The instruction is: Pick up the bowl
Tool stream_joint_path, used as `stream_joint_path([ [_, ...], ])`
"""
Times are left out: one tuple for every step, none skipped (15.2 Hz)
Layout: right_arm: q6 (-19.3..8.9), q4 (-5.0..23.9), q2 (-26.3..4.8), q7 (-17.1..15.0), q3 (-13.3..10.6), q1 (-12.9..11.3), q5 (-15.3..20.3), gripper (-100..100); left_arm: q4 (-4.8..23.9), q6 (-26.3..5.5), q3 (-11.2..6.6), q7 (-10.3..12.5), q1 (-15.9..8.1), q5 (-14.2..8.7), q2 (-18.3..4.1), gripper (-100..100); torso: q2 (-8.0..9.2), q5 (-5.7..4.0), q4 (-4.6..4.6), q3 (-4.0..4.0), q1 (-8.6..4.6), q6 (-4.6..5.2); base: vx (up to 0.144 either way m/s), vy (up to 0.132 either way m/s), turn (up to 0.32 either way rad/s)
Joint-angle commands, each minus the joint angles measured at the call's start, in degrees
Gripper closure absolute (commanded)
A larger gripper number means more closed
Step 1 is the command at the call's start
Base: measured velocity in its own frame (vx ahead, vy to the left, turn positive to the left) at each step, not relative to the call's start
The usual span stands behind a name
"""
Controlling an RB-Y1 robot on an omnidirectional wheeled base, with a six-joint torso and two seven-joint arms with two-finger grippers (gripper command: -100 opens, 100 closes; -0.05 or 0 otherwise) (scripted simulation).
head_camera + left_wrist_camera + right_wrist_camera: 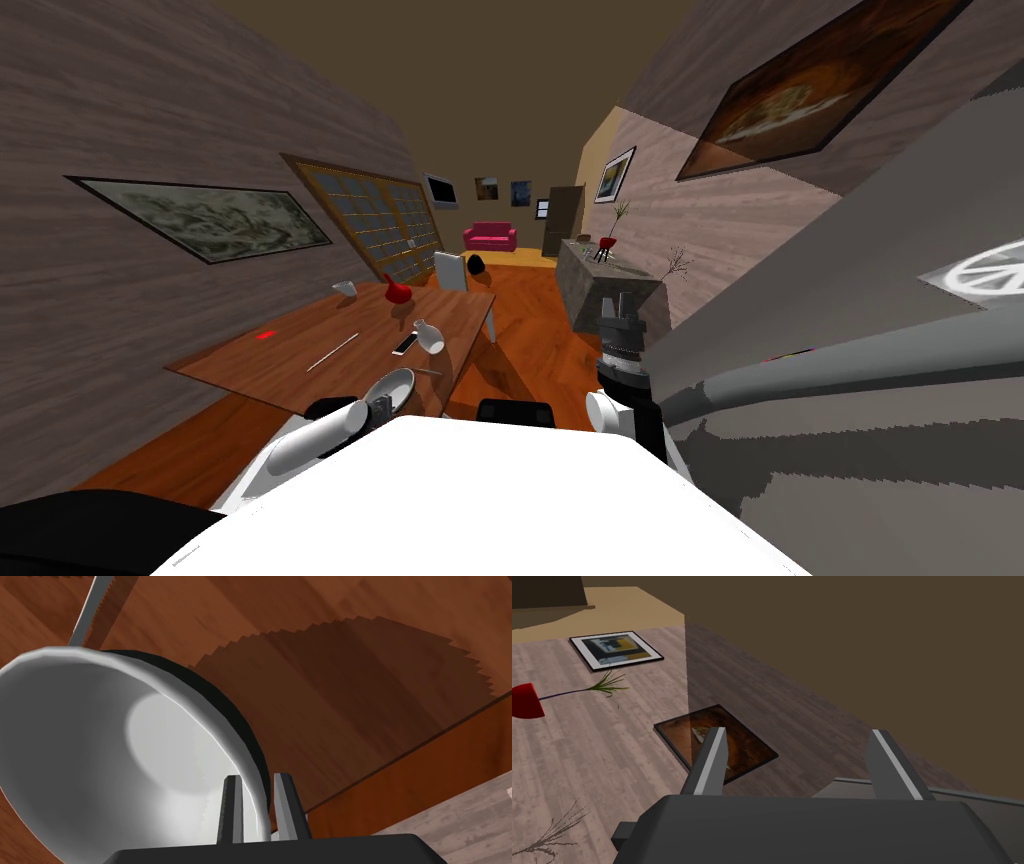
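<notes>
Left wrist view, OPERATOR: my left gripper [257,777] is pinched narrow across the rim of the pale grey bowl [100,751]. Of its fingers [231,811], one is inside the wall and the other outside.

DESK: Why take it by the rim?

OPERATOR: The bowl is wide and shallow, and I judge its wall the only part thin enough for those blades. It hangs tipped, mouth turned toward my hand. Its jagged shadow falls apart from it on the brown wooden table [325,701], so I read it as lifted clear, though I can't see the underside.

DESK: Where is that on the table?

OPERATOR: Head view puts the bowl [392,388] at the table's [290,365] near edge, by the corner nearest me. Farther in lie a white jug [430,337] and a dark phone [405,344]. A red vase [397,291] stands toward the far edge. My right gripper [798,732] idles with its blades wide apart, raised at my right side. Beyond the table, an orange wood floor [530,330] runs down the room to a red sofa [490,236].
</notes>
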State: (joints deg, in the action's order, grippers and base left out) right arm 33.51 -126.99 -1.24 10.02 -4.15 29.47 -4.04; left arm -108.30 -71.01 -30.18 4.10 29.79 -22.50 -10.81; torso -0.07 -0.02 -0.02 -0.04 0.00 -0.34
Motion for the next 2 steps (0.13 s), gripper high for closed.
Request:
stream_joint_path([
  [0.0, 0.0, 0.0, 0.0, 0.0, 0.0, 0.0, 0, -1.6, -1.4, -0.38, 0.2, 0.5, -0.3, 0.0, 100, 0.0, 0.0, 0.0, 0.0, 0.0, 0.0, -0.002, -0.015, 0.005],
  [0.0, 0.0, 0.0, 0.0, 0.0, 0.0, 0.0, 0, -0.7, -0.7, -0.24, 0.1, 0.2, -0.2, 0.0, 100, 0.01, 0.0, 0.01, 0.01, -0.02, 0.03, -0.002, -0.008, 0.003],
])
